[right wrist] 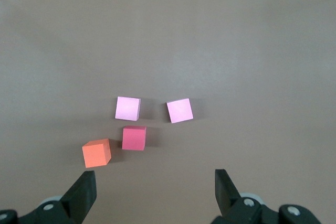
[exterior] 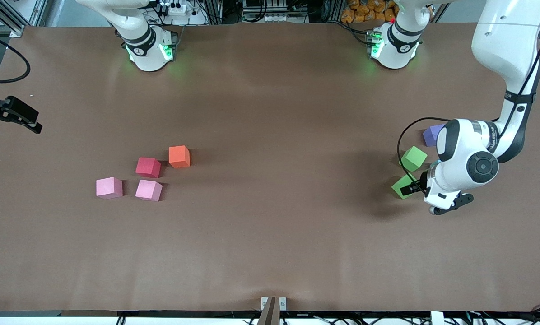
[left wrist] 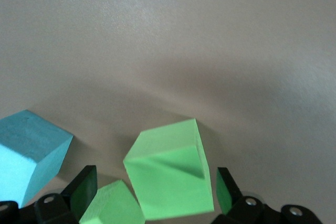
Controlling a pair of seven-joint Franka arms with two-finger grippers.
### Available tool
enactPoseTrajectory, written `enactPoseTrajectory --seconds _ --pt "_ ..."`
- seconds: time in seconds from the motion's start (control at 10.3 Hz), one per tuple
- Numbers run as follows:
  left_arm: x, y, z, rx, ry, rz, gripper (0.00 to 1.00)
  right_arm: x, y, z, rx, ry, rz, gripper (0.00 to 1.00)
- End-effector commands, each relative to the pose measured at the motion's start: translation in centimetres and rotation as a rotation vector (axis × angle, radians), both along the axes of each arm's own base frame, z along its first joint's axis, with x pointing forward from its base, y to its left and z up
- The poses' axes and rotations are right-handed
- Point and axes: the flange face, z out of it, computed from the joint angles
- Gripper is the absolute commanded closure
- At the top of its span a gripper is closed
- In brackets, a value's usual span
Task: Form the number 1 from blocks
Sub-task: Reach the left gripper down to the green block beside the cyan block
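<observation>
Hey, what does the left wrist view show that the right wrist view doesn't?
Only the left wrist view shows a cyan block and two green blocks, one between the open left hand's fingers, the other beside it. Only the right wrist view shows the orange block, the red block and two pink blocks, with the open right hand high above the table. Both show the brown table.

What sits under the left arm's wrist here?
Two green blocks and a purple block peek out beside it. The left tool is open around a green block. The cyan block shows clearly only in the wrist view.
</observation>
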Motion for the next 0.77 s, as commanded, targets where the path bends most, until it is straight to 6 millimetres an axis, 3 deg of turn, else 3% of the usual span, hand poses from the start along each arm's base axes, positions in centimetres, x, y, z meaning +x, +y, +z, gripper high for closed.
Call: enactPoseTrajectory --seconds 0.0,0.29,0.68 --pt "0.2 1.0 -2.5 0.005 -0.029 0.082 0.0 0.7 -0.5 0.2 -0.005 -0.017 -0.013 0.0" --pt "0.4 0.4 -3.3 0.003 -0.04 0.134 0.0 0.7 -0.2 0.2 0.0 -0.017 -0.008 0.0" --pt "-0.8 -0.1 -5.2 0.013 0.0 0.137 0.0 0.7 -0.1 0.2 0.001 -0.014 -0.004 0.0"
